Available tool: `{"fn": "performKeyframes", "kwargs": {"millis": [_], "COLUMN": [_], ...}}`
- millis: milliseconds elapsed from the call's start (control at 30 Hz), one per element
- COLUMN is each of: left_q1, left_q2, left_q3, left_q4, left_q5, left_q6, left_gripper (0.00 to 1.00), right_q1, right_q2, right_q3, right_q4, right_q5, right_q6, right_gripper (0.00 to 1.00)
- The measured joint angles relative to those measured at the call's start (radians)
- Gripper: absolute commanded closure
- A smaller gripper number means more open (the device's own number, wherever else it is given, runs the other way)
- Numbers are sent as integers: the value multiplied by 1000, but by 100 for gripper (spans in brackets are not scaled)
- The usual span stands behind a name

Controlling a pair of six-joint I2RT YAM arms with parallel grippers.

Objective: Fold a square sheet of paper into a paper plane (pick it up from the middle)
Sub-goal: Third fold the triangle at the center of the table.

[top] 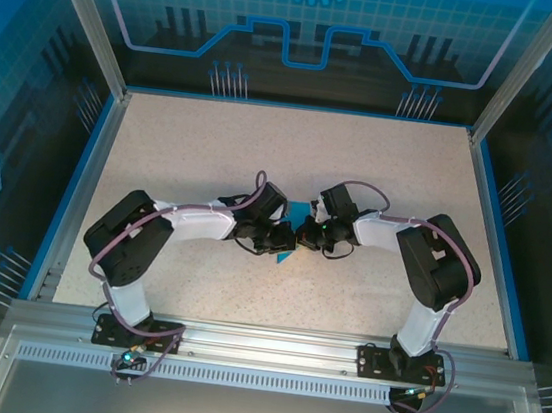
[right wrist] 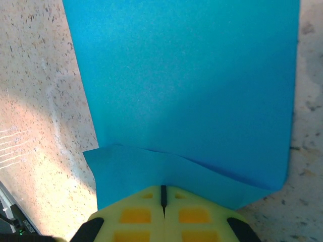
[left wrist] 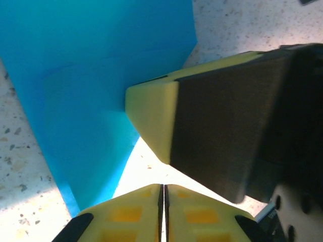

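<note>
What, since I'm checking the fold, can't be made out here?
Top external: the left pincer and right pincer cover most of the blue paper, hiding its outline.
Left wrist: the right pincer hides part of the paper.
Right wrist: the paper's far edge is cut off by the frame; fingertips hide any grip.

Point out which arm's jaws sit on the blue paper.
The right gripper: its shut jaws meet a folded flap of the paper. The left gripper, also shut, has bare table at its tips, paper beside it.
</note>
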Motion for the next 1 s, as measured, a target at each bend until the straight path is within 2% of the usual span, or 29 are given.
{"fn": "performKeyframes", "kwargs": {"millis": [333, 1000], "left_q1": [0, -2], "left_q2": [72, 54], "left_q3": [7, -60], "left_q4": [0, 84], "left_q5": [-23, -34], "left_q6": [1, 0], "left_gripper": [87, 88], "right_q1": [-1, -3], "right_q2": [0, 6], "right_q3": [-5, -5], "right_q4": [10, 18], "right_q5": [-3, -16], "right_q6": [3, 3], "right_gripper": [100, 100]}}
